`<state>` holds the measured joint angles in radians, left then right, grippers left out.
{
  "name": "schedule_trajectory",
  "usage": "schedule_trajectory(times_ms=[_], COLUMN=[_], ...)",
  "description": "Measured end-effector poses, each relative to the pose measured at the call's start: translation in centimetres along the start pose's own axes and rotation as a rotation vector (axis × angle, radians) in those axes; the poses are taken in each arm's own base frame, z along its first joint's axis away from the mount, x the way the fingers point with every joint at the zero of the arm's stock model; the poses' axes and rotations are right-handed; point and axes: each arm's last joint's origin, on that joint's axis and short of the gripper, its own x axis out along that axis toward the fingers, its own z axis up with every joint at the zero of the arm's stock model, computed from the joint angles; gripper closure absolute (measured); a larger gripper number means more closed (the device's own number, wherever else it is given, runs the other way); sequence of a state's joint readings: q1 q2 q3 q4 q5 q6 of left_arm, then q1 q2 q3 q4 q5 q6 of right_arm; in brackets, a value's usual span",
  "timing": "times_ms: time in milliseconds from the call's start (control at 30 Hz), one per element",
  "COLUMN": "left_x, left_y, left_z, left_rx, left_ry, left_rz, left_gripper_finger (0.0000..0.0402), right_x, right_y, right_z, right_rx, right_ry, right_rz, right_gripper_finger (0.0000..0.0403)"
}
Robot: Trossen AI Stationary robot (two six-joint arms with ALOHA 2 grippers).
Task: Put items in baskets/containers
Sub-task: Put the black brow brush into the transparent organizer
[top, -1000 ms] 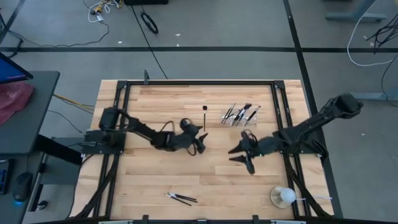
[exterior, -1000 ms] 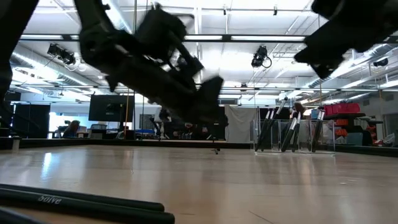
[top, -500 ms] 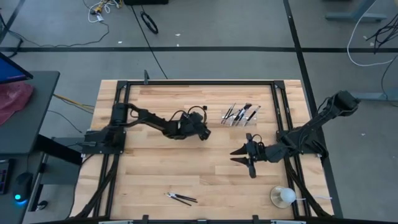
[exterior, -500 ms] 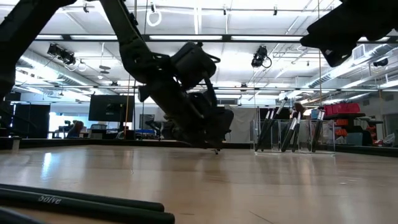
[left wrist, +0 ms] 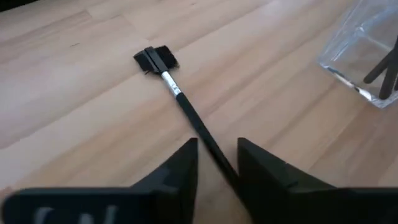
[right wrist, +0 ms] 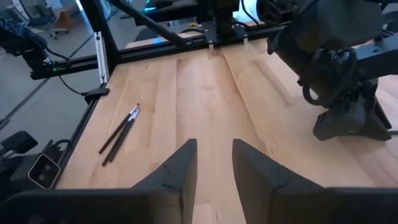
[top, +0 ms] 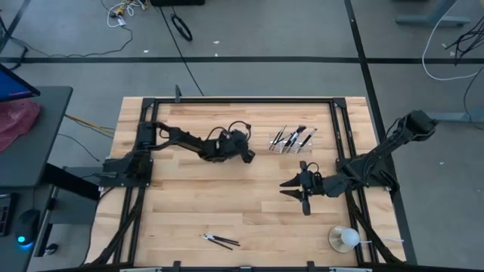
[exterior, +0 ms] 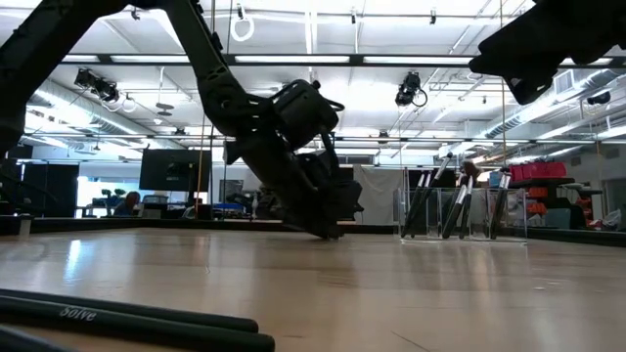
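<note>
Left wrist view: spread left end effector point(left wrist: 216, 163) straddles the brush point(left wrist: 181, 106) handle.

Table point(top: 227, 204): light wood planks, black frame.
Brush point(left wrist: 177, 99): black handle, silver ferrule, black bristles.
Tray point(left wrist: 367, 50): clear.
Arms: black.
Cup point(top: 344, 239): clear, white ball.
Cloth point(top: 15, 121): pink.

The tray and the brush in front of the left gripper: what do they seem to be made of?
The tray looks like clear, glossy plastic: the wood shows through its walls and its edges glint. The brush seems to have a dark, smooth handle, a silver, probably metal ferrule and black bristles. The left gripper straddles its handle.
</note>
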<state>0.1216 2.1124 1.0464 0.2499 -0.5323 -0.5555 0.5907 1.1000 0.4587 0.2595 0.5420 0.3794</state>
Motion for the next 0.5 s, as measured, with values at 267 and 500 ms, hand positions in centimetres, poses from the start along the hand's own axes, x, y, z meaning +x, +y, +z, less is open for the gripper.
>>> schedule_trajectory(times_ms=[267, 500], left_x=[-0.7, -2.9], left_y=[-0.5, -2.6], left_z=[-1.3, -3.5], left_rx=[0.071, 0.155], left_ry=[0.103, 0.139], left_rz=[-0.015, -0.007], left_gripper_finger=[0.039, 0.0391], right_x=[0.0, 0.0], right_y=[0.0, 0.0], right_z=[0.0, 0.0], right_rx=[0.001, 0.015], right_ry=[-0.001, 0.0], right_rz=[0.001, 0.001], right_gripper_finger=[0.0301, 0.0301])
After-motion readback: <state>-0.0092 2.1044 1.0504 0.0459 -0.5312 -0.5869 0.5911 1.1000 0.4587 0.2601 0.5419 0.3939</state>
